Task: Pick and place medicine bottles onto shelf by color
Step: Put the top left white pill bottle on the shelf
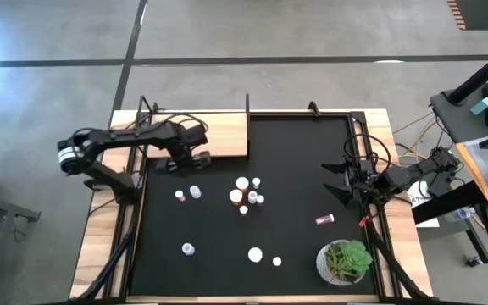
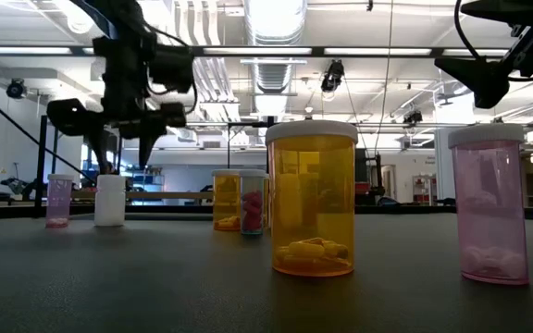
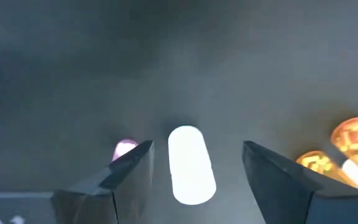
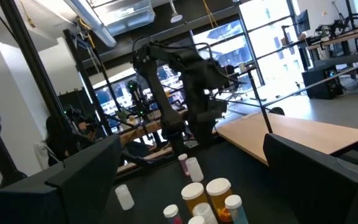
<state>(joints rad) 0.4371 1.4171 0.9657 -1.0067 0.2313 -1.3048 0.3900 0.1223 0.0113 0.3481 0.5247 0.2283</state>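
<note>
Matt black mat (image 1: pixel 295 152) — pale wood shelf (image 1: pixel 227 135), glossy translucent plastic bottles (image 2: pixel 312 199).

place: robotics lab | evidence: exposed ceiling ducts (image 2: pixel 276 23), strip lights, glass partitions (image 4: pixel 253 37), workbenches

White, orange and pink medicine bottles (image 1: pixel 242 183) stand scattered on the mat near the light-wood shelf (image 1: pixel 227 135).
</note>
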